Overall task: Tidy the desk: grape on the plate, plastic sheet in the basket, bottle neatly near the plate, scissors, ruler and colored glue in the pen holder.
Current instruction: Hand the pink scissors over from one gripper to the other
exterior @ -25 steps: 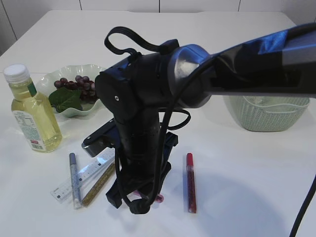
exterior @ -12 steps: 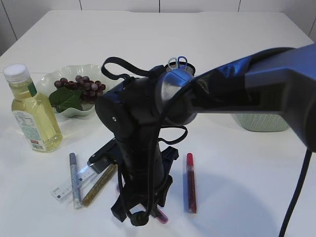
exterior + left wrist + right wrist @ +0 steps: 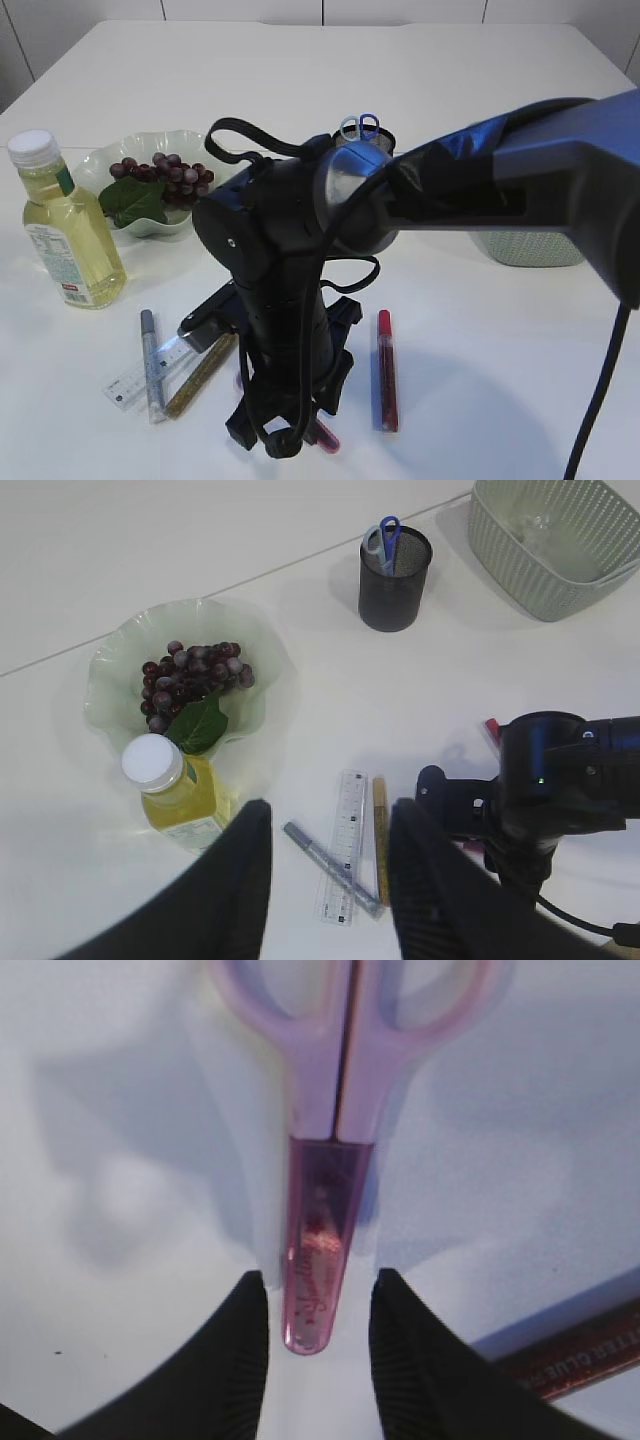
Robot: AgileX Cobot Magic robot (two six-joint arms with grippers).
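Pink scissors point(image 3: 318, 1210) in a clear pink sheath lie flat on the table, handles away from me. My right gripper point(image 3: 315, 1282) stands open, its fingers astride the sheath tip without touching it. In the exterior view it point(image 3: 285, 440) points down at the near table edge. My left gripper point(image 3: 330, 810) hangs open and empty, high above the ruler point(image 3: 345, 845) and the silver point(image 3: 330, 855) and gold point(image 3: 380, 840) glue pens. A red glue pen point(image 3: 385, 370) lies right of the arm. Grapes point(image 3: 190, 675) sit on the plate point(image 3: 120, 660), with the bottle point(image 3: 175, 795) beside it.
The black mesh pen holder point(image 3: 394, 575) holds blue scissors point(image 3: 383, 540). A pale green basket point(image 3: 500, 550) stands at the back right with something clear, seemingly the plastic sheet point(image 3: 540, 530), inside. The right arm's bulk point(image 3: 290, 230) hides the table's middle.
The right arm has swung lower and nearer, uncovering the pen holder behind it. Its gripper has dropped slightly toward the pink scissors. The left gripper's earlier state is not shown.
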